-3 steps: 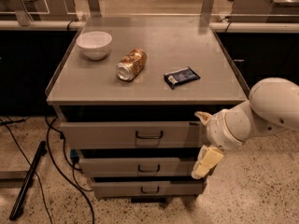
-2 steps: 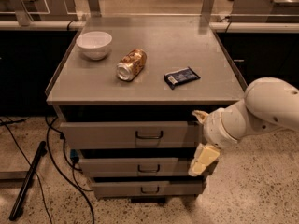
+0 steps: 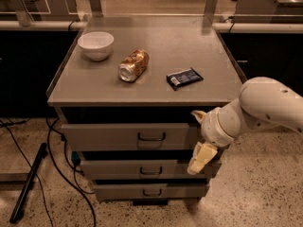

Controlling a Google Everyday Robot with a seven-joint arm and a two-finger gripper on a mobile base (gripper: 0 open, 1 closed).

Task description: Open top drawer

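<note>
The top drawer [image 3: 109,137] is the widest grey metal drawer, just under the cabinet top, with a small dark loop handle [image 3: 151,136] at its centre. My gripper [image 3: 197,136] is at the right end of the drawer front, to the right of the handle. Its fingers are spread, one fingertip [image 3: 195,113] near the drawer's upper right corner and the other finger [image 3: 200,158] down in front of the middle drawer [image 3: 142,169]. It holds nothing. The white arm [image 3: 265,108] comes in from the right.
On the cabinet top [image 3: 94,86] stand a white bowl [image 3: 96,45], a can [image 3: 133,65] on its side and a dark packet [image 3: 184,78]. A bottom drawer [image 3: 147,192] sits below. Cables [image 3: 57,169] and a dark rod [image 3: 28,183] lie on the floor to the left.
My gripper and arm have moved a little to the left, closer to the right end of the top drawer's front. The drawers and the things on top have not moved.
</note>
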